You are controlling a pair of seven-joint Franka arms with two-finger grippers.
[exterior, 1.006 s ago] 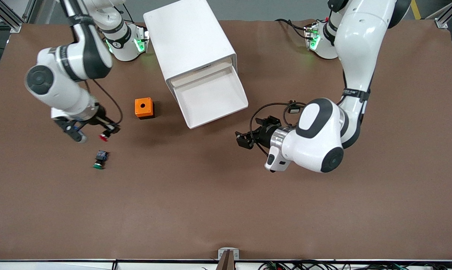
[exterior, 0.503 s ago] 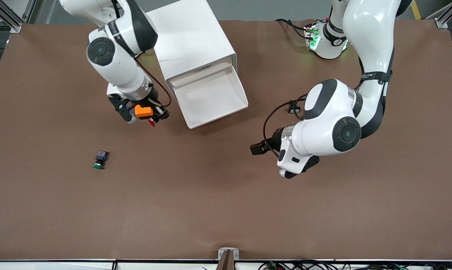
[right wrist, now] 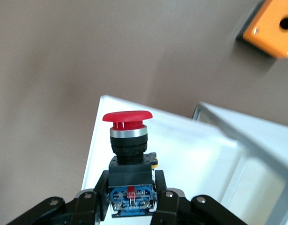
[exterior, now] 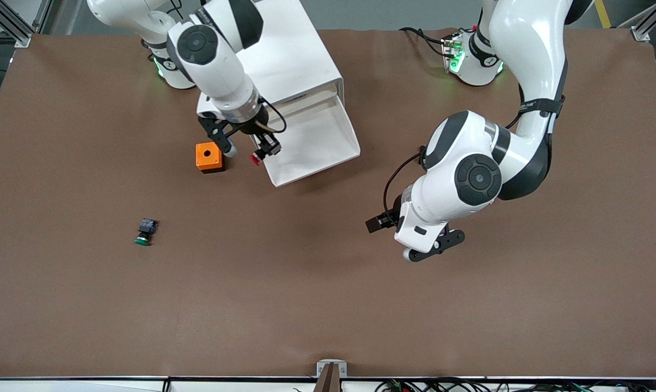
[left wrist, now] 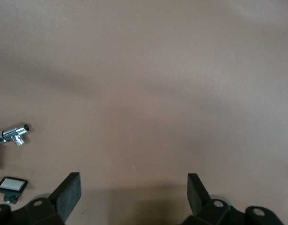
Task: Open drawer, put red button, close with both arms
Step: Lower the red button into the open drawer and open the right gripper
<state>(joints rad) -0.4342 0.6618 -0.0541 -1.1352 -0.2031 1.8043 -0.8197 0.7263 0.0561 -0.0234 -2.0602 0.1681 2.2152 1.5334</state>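
Note:
The drawer [exterior: 311, 142] stands pulled out of the white cabinet [exterior: 273, 54], and its white tray shows nothing inside. My right gripper [exterior: 263, 147] hangs over the drawer's side edge toward the right arm's end, shut on the red button [exterior: 256, 158]. In the right wrist view the red button [right wrist: 127, 117] points cap-outward from the right gripper [right wrist: 131, 182], over a corner of the drawer [right wrist: 190, 154]. My left gripper [exterior: 376, 223] hovers over bare table toward the left arm's end of the drawer, mostly hidden under its wrist. The left wrist view shows the left gripper [left wrist: 133, 193] open and holding nothing.
An orange box [exterior: 208, 157] with a round hole sits beside the drawer toward the right arm's end, also seen as the orange box [right wrist: 270, 28]. A green-capped button [exterior: 144, 232] lies on the brown table mat [exterior: 284, 305], nearer the front camera.
The right arm carried the red button from near the green button, over the orange box, to the drawer's edge. The left arm turned its wrist, and its gripper drew away from the drawer.

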